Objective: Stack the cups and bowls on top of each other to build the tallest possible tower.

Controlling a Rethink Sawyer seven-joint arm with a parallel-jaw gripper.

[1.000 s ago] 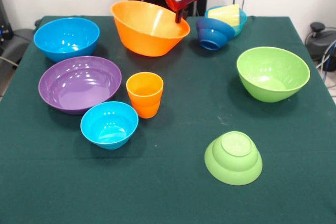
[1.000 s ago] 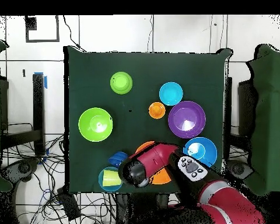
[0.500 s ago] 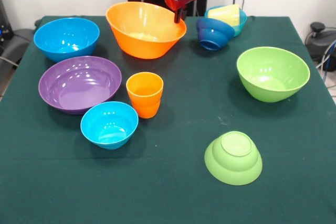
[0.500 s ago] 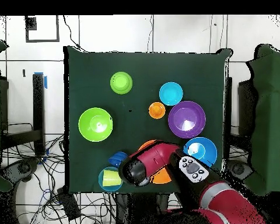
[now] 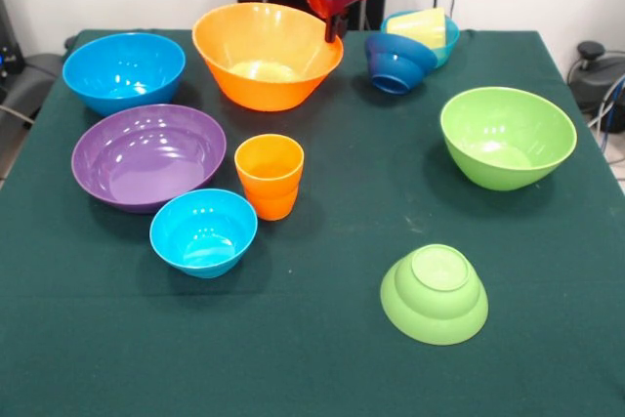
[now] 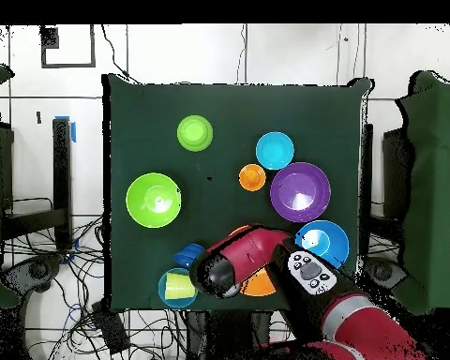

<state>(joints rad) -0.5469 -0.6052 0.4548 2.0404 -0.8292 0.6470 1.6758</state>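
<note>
Down comes the large orange bowl [image 5: 266,54], tilted up on its side a second ago and now still slightly tilted at the far middle of the green table [image 5: 322,339], with the gripper [image 5: 334,28] at its right rim, and whether it pinches that rim I cannot tell. Beside it sit the dark blue bowl [image 5: 397,62] and the pale yellow cup [image 5: 420,26] lying in a light blue bowl [image 5: 447,38]. Nearer stand the blue bowl [image 5: 123,69], purple bowl [image 5: 147,155], orange cup [image 5: 269,175] and upturned lime bowl [image 5: 434,293].
</note>
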